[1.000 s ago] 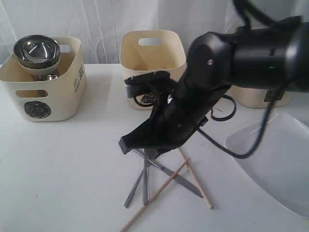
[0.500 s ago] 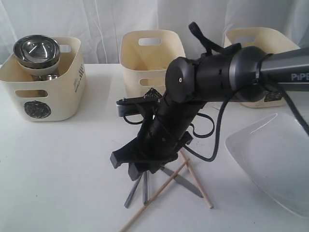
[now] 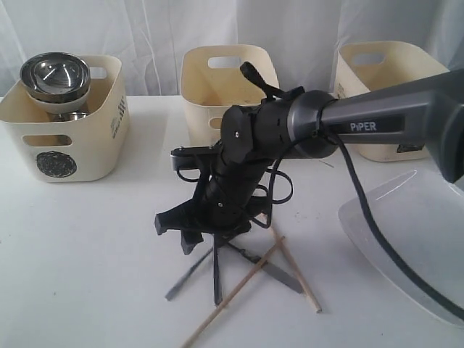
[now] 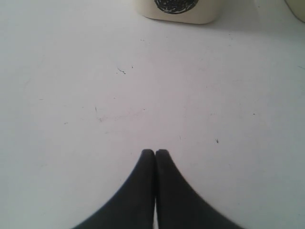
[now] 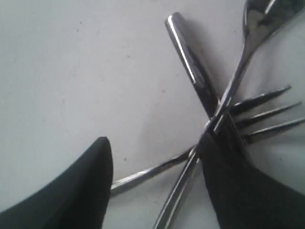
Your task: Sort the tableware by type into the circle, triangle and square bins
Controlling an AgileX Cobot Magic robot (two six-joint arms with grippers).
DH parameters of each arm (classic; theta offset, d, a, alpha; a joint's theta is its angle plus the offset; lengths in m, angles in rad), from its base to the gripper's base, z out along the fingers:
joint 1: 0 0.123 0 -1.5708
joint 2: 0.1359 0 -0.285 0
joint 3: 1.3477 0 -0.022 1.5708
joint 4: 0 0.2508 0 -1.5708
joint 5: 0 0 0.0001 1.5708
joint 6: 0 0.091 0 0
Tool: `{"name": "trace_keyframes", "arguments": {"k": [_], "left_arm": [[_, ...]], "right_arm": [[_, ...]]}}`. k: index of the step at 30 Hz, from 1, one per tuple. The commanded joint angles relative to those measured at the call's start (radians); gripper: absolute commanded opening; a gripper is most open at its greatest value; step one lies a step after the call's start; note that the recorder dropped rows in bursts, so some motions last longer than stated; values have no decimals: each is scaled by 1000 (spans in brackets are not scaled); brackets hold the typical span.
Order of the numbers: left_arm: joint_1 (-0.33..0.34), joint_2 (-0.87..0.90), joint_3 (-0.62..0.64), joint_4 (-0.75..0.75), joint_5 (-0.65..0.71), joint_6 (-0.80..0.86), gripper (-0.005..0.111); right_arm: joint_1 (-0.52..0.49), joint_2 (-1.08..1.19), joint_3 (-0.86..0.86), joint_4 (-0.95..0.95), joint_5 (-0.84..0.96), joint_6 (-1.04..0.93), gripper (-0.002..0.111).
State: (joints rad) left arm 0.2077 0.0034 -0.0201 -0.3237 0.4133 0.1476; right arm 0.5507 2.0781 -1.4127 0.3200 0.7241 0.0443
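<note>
My right gripper (image 3: 201,243) reaches across to the middle of the table and hangs low over a crossed heap of cutlery. Its jaws are open (image 5: 155,143), with the fork's handle and the spoon's handle lying between the fingers. The fork (image 5: 264,114), the spoon (image 5: 259,19) and a thick steel handle (image 5: 190,62) cross one another. The knife blade (image 3: 270,270) and two wooden chopsticks (image 3: 239,293) lie beside them. The steel bowl (image 3: 54,72) tops a stack in the circle bin (image 3: 58,163). My left gripper (image 4: 155,151) is shut and empty over bare table.
A middle bin (image 3: 228,87) stands right behind the right arm, its sticker hidden. A third bin (image 3: 391,72) is at the back right. The large white plate (image 3: 420,239) lies at the right edge. The circle bin's sticker (image 4: 176,5) shows ahead of the left gripper.
The right arm has swung down and to the left over the cutlery, and its jaws have gone from shut to open. The left gripper stays shut.
</note>
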Motion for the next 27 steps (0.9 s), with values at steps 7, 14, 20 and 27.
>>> {"name": "trace_keyframes", "arguments": {"k": [7,14,20,27], "left_arm": [[0,-3,9,-2,13,-7,0],[0,-3,9,-2,13,-7,0],[0,-3,9,-2,13,-7,0],[0,-3,9,-2,13,-7,0]], "right_arm": [[-1,22,-11,-68,31,13,54],[-1,49,-11,-163,9,13,45],[-1,76,-11,-163,0,13,19],[-2,72,-18,-154,25,13,0]]}}
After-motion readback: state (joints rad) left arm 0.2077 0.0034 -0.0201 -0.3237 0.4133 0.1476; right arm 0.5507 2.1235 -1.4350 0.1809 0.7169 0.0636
